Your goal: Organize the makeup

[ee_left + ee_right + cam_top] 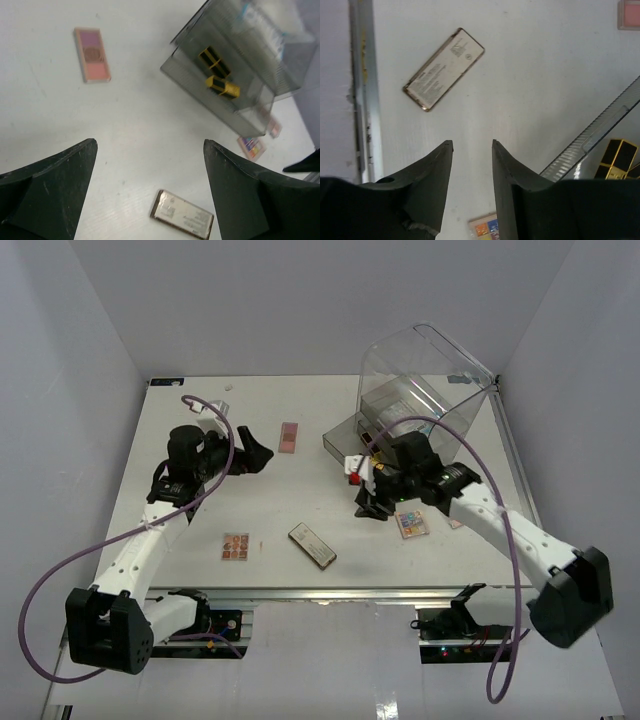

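Note:
My left gripper [262,455] hangs open and empty above the table's left middle, its fingers wide apart in the left wrist view [150,145]. A pink eyeshadow palette [288,437] [92,54] lies just beyond it. A brown-toned palette [236,547] and the long silver compact [312,545] [182,220] [444,68] lie near the front. My right gripper [366,504] [472,142] is well above the table, jaws slightly apart and empty, next to a multicolour palette [412,524] [485,227]. Two black-and-gold lipsticks [220,75] [617,157] lie in the pulled-out drawer [342,440].
The tall clear acrylic drawer box [425,380] stands at the back right, with something white with blue print inside it [262,22]. Another small pink item [272,127] lies by the box. The metal front rail of the table [362,90] runs just past the compact.

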Available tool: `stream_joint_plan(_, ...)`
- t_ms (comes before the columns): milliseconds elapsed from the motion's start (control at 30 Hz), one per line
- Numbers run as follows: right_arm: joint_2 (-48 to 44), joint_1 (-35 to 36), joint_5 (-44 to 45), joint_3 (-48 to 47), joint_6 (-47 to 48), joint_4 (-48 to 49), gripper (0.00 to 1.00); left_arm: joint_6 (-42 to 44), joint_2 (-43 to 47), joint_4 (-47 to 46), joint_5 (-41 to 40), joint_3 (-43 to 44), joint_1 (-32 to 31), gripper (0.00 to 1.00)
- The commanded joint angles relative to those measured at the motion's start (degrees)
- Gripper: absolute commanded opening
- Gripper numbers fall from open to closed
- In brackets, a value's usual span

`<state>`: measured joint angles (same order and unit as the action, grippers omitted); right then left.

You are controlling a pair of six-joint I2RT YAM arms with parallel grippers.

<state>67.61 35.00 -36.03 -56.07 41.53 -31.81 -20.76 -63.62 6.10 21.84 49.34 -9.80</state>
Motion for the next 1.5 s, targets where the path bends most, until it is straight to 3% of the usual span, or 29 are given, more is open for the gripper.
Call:
stream_joint_plan(0, 11.7, 5.8, 15.4, -8.6, -6.2, 2.9, 0.4, 6.1, 1.7, 2.5, -5.5, -3.2, -0.2, 0.98)
stream_joint_plan(167, 24.7, 9.9, 28.0, -14.9, -15.4, 5.0, 0.22, 7.1, 4.3, 2.4, -8.0, -3.5, -0.1, 0.98)
stream_joint_plan(300, 30.1, 9.9, 35.9, -18.8, -20.3, 6.8, 0.22, 7.3, 4.9, 2.3, -8.5, -3.8, 0.6, 0.98)
stream_joint_plan(367, 31.1, 10.0, 42.0, -18.7, -22.2, 8.9, 0.25, 7.0, 4.5, 2.2, -7.6, -3.7, 0.8, 0.98)
stream_joint_plan(533, 32.3, 10.0, 58.6, -17.7, -25.4, 13.8, 0.56, 6.4, 3.6, 2.1, -5.0, -3.4, 1.6, 0.98)
stream_joint_plan(667, 33.0, 9.2, 64.3, -17.3, -25.4, 18.4, 0.75, 6.3, 4.0, 2.1, -4.9, -3.6, 1.8, 0.98)
stream_joint_plan(867, 37.8, 6.1, 67.7, -22.3, -25.7, 19.0, 0.84, 6.4, 3.9, 2.0, -5.2, -3.8, 1.9, 0.98)
stream_joint_plan(1133, 38.0, 0.0, 70.0, -21.0, -24.6, 18.9, 0.86, 6.3, 3.6, -0.8, 0.8, -4.7, 1.8, 0.98)
stream_joint_plan(1233, 33.9, -1.7, 62.6, -18.6, -23.0, 18.0, 0.86, 5.2, 2.9, -3.2, 8.3, -5.6, 1.9, 0.98)
stream_joint_plan(1400, 19.6, -2.0, 16.9, -15.1, -5.2, 0.8, 0.89, -3.2, -2.4, -13.6, 20.2, -7.9, 1.5, 0.97)
stream_joint_plan(1467, 11.7, -2.0, 6.6, -11.4, 0.8, 0.4, 0.91, -10.2, -5.7, -16.9, 21.8, -8.0, 0.0, 0.95)
